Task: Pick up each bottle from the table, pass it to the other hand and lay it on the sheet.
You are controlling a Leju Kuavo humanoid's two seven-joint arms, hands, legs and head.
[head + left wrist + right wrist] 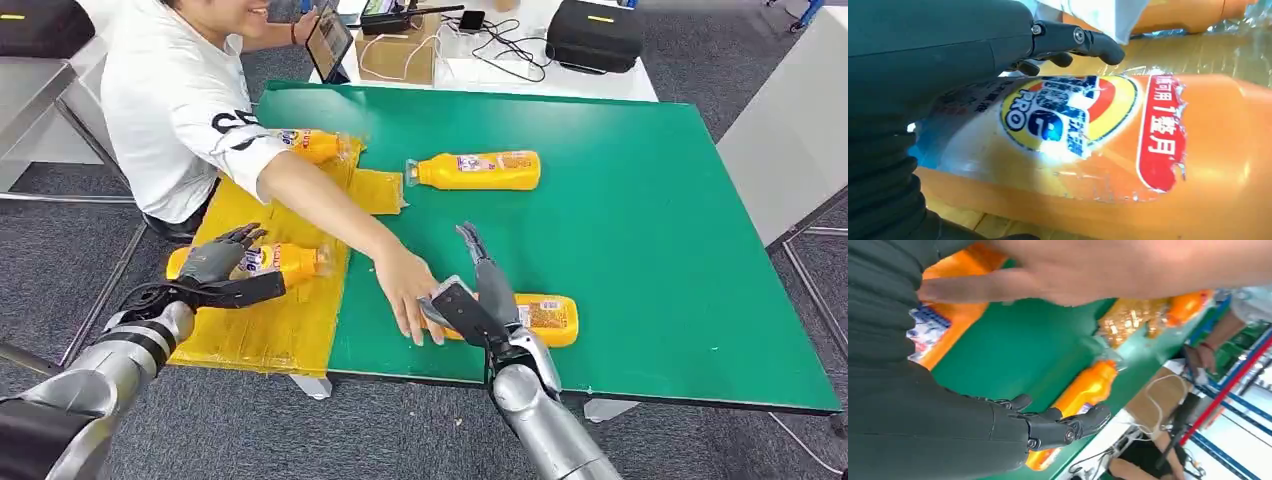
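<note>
Left robot hand (222, 257) moves over glossy orange plastic bottle (283, 262) atop crinkled yellow sheet (268, 328).

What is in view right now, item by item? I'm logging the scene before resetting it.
bottles on sheet: two, orange, one far, one near by the left hand
bottles on table: two, orange, one mid-table, one at the near edge
sheet: one, yellow, table's left side
table: one, green
cardboard box: one, brown, beyond the table
person's hand: one, reaching at the near-edge bottle
left hand: over the near sheet bottle
right hand: fingers spread, above the near-edge bottle
</note>
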